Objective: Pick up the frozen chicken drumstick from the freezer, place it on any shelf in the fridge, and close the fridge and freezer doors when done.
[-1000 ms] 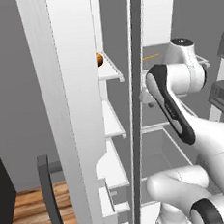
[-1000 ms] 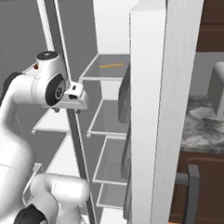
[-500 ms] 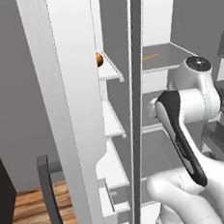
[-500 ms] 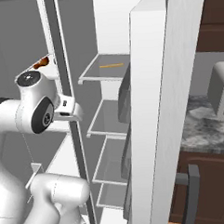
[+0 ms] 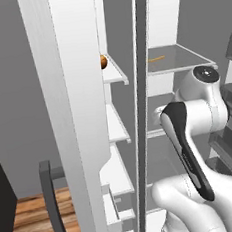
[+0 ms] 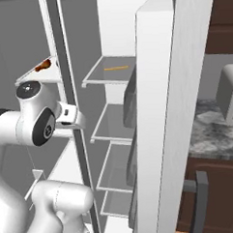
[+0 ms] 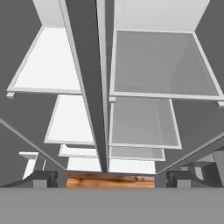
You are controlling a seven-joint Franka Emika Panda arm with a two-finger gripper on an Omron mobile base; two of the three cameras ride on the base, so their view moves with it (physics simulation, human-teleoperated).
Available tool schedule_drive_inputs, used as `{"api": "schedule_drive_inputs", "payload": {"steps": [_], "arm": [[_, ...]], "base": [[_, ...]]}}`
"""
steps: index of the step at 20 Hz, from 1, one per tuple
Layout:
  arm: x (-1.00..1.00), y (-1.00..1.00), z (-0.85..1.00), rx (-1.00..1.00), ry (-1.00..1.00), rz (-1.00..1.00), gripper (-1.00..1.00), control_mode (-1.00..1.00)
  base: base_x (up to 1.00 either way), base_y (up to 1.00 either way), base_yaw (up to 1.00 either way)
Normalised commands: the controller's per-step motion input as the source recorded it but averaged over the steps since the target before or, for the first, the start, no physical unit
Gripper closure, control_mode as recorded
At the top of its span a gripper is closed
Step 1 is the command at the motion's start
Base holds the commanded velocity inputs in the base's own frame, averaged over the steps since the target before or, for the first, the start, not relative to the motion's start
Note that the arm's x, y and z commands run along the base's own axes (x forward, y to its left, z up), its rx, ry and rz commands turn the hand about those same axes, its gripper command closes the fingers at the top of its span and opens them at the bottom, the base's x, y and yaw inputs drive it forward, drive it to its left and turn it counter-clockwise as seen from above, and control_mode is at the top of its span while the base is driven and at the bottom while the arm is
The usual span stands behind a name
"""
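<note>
The frozen chicken drumstick (image 5: 103, 61) (image 6: 43, 65) lies on the top white shelf of the freezer (image 5: 118, 128), towards its back. To its right, past the centre divider (image 7: 89, 87), the fridge (image 6: 114, 133) shows a wide grey shelf (image 5: 180, 59) (image 7: 162, 65). My gripper (image 7: 111, 178) is open with nothing between its fingertips. It looks down along the divider, white freezer shelves (image 7: 48, 61) on one side and grey shelves on the other. The hand (image 6: 71, 119) hangs in front of the divider, below the drumstick's shelf. Both doors stand open.
A thin yellow-orange stick (image 5: 156, 59) (image 6: 116, 68) lies on the top grey shelf. The open freezer door (image 5: 73, 117) with its dark handle (image 5: 50, 199) stands at the left. The open fridge door (image 6: 160, 126) with dark bins stands at the right. A stone counter (image 6: 214, 135) lies beyond it.
The arm has dropped and pulled back from the top fridge shelf towards the divider. The gripper has stayed open. The drumstick has not moved.
</note>
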Motion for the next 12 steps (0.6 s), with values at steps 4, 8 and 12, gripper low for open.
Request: {"api": "schedule_drive_inputs", "payload": {"steps": [4, 8, 12], "arm": [[0.00, 0.00, 0.00, 0.00, 0.00, 0.00, -1.00, 1.00], [0.00, 0.00, 0.00, 0.00, 0.00, 0.00, -1.00, 1.00], [0.00, 0.00, 0.00, 0.00, 0.00, 0.00, -1.00, 1.00]], "base": [[0.00, 0.26, 0.00], [0.00, 0.26, 0.00], [0.02, 0.29, 0.00]]}}
